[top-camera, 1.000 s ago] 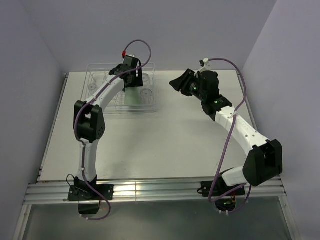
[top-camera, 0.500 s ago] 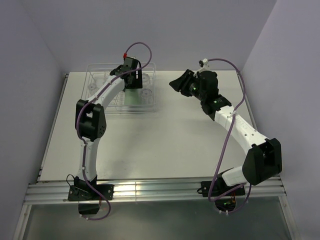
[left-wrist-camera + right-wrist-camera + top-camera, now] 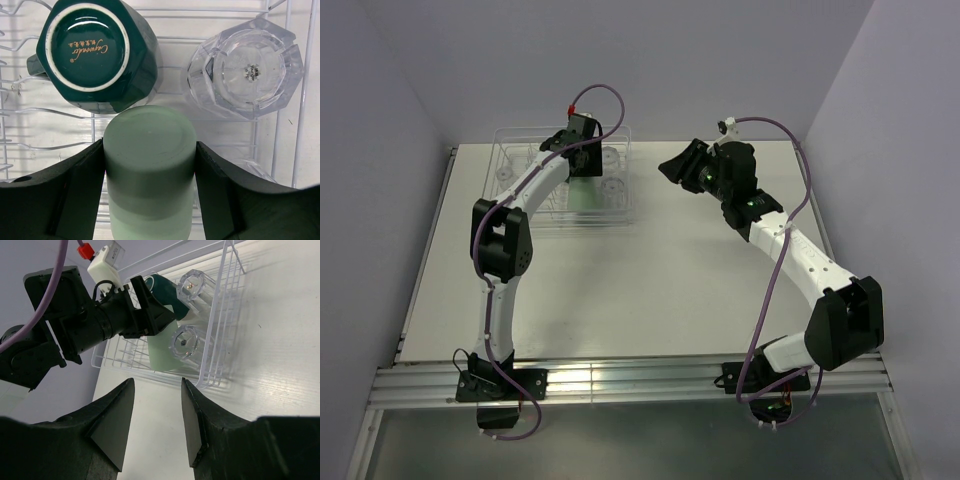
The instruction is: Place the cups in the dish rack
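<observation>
My left gripper [image 3: 149,148] is shut on the pale mint-green cup [image 3: 150,150], which sits upside down and tilted inside the dish rack [image 3: 295,125]. The finger pads press both its sides. The dark green mug [image 3: 97,50] and a clear glass tumbler [image 3: 247,70] stand upside down just beyond it, and part of another tumbler [image 3: 255,167] shows at the right. In the top view the left gripper [image 3: 585,165] is over the rack [image 3: 620,215] and the mint cup [image 3: 586,192]. My right gripper [image 3: 157,385] is open and empty, above the table right of the rack [image 3: 227,315].
The rack stands at the table's back left, close to the back wall. In the right wrist view the left arm's wrist [image 3: 100,322] reaches over the rack, with two tumblers [image 3: 186,342] along the rack's right side. The right arm [image 3: 790,250] arches over the table's right half.
The left wrist has sunk slightly, the mint cup still between its fingers. The right arm has not moved.
</observation>
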### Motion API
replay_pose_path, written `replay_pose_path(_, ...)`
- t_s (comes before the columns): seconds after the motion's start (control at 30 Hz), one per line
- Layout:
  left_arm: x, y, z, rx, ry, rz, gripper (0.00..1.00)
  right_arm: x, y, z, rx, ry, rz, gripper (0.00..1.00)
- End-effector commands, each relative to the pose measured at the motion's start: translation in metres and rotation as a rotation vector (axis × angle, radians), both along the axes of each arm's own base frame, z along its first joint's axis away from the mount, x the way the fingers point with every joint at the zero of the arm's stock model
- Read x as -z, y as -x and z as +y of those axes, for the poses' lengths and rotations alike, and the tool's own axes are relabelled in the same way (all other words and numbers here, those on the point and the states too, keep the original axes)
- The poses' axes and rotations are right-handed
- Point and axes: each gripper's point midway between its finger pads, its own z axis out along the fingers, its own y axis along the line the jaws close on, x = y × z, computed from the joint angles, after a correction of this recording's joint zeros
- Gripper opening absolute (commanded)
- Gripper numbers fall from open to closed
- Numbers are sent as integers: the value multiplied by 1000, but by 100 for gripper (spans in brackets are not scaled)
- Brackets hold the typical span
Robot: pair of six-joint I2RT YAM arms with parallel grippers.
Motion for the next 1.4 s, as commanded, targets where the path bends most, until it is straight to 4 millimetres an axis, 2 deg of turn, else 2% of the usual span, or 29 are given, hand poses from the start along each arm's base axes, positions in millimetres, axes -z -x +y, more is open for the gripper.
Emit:
replay_pose_path(0.0,-39,-5,-2,-5,54,-91,6,-24,-5,-2,3,-6,-66,50)
replay_pose_path(0.07,-43,-3,-2,-13,65,-101,1,-24,-4,-2,5,-6,-68,50)
replay_pose_path(0.1,-51,-2,-1,-21,77,-119,0,-24,-4,-2,3,-7,-69,50)
replay_pose_path(0.2,-52,7,3,-44,89,-133,0,-23,-4,-2,3,-7,-69,50)
replay_pose_path(0.27,-60,8,5,-58,102,-175,0,-22,-4,-1,0,-6,-68,50)
replay_pose_path(0.33,-65,16,8,-70,110,-198,0,-23,-4,0,-1,-7,-69,50)
replay_pose_path(0.4,-81,17,12,-84,124,-252,0,-23,-4,0,-2,-6,-70,49)
replay_pose_path(0.47,-81,23,13,-87,121,-268,0,-23,-5,-1,-1,-5,-72,50)
replay_pose_path(0.5,-97,22,14,-94,136,-322,0,-23,-5,-1,0,-7,-73,49)
replay_pose_path(0.53,-89,28,15,-93,127,-320,0,-22,-5,-1,0,-7,-73,49)
replay_pose_path(0.57,-92,29,15,-94,131,-341,0,-22,-5,-1,1,-5,-74,49)
replay_pose_path(0.6,-108,28,14,-96,157,-401,0,-21,-5,0,-1,-5,-74,49)
replay_pose_path(0.63,-97,34,18,-105,142,-396,0,-21,-5,-1,1,-6,-75,49)
replay_pose_path(0.7,-104,37,21,-115,153,-439,0,-19,-6,-1,3,-2,-75,49)
replay_pose_path(0.73,-99,38,23,-123,153,-459,0,-20,-5,-1,3,-2,-79,49)
replay_pose_path(0.9,-109,43,28,-137,159,-594,0,-18,-6,-2,4,-4,-90,49)
replay_pose_path(0.93,-99,47,29,-138,147,-595,0,-17,-6,-2,6,-5,-93,50)
replay_pose_path(0.97,-109,45,31,-160,158,-651,0,-17,-6,-2,5,-3,-96,49)
replay_pose_path(1.0,-101,51,31,-158,138,-656,0,-17,-6,-2,4,-6,-103,49)
replay_pose_path(1.03,-102,52,32,-166,132,-682,0,-17,-6,-1,4,-7,-106,49)
replay_pose_path(1.07,-113,52,34,-194,140,-747,0,-16,-7,-2,6,-4,-108,49)
replay_pose_path(1.13,-106,56,37,-203,104,-765,0,-13,-7,-2,5,0,-110,49)
replay_pose_path(1.17,-112,56,36,-211,115,-804,0,-11,-7,-3,7,6,-112,49)
replay_pose_path(1.2,-106,57,36,-217,93,-805,0,-11,-7,-2,7,6,-113,49)
replay_pose_path(1.37,-107,64,38,-263,66,-868,0,-6,-9,-5,17,20,-117,49)
